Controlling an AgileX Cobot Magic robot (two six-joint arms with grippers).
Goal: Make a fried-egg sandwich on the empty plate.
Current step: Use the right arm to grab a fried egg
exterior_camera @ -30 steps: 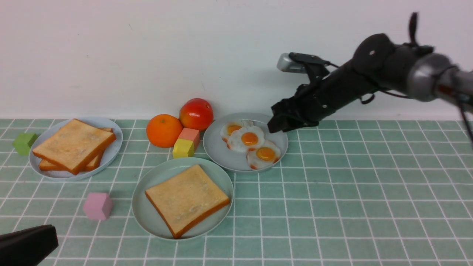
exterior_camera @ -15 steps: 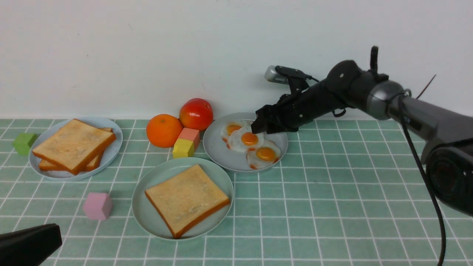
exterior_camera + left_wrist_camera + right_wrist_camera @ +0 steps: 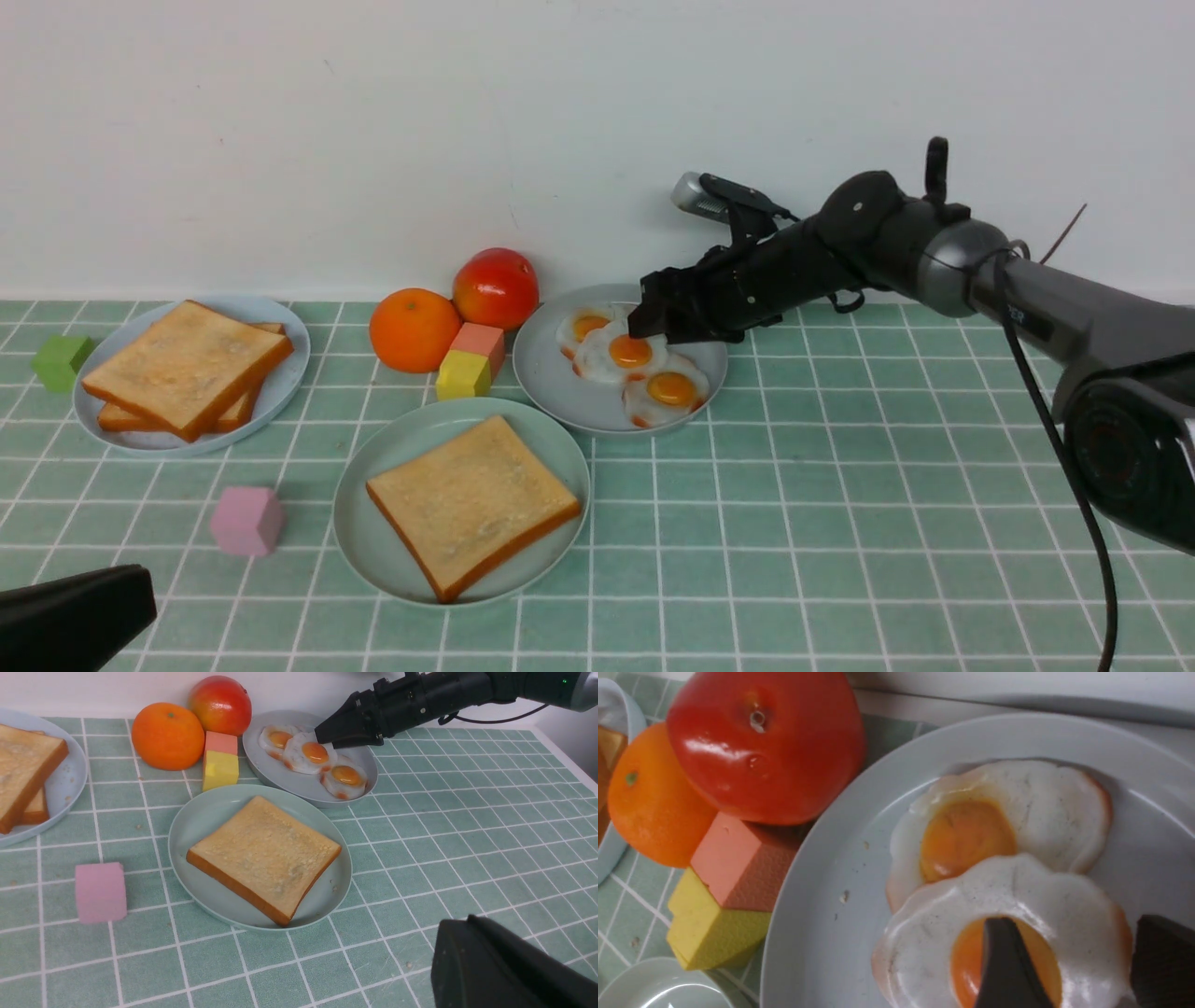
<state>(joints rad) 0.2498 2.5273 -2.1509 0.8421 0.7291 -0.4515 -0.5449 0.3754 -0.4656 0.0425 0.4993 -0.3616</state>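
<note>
The pale mint-green plate sits front centre with one golden toast slice lying flat on it. Behind it to the right, a grey plate holds three fried eggs. My right gripper hovers open just over the middle egg, one finger over the yolk and the other past the egg's edge. It holds nothing. My left gripper is shut and empty, raised at the near left, away from the plates.
A bluish-white plate at the left carries two stacked toast slices. An orange, a red fruit, a salmon block and a yellow block crowd beside the grey plate. A pink cube and a green cube lie left.
My right arm has swung left and down from beside the grey plate to over the middle egg, and its jaws have widened. The left gripper has stayed where it was.
</note>
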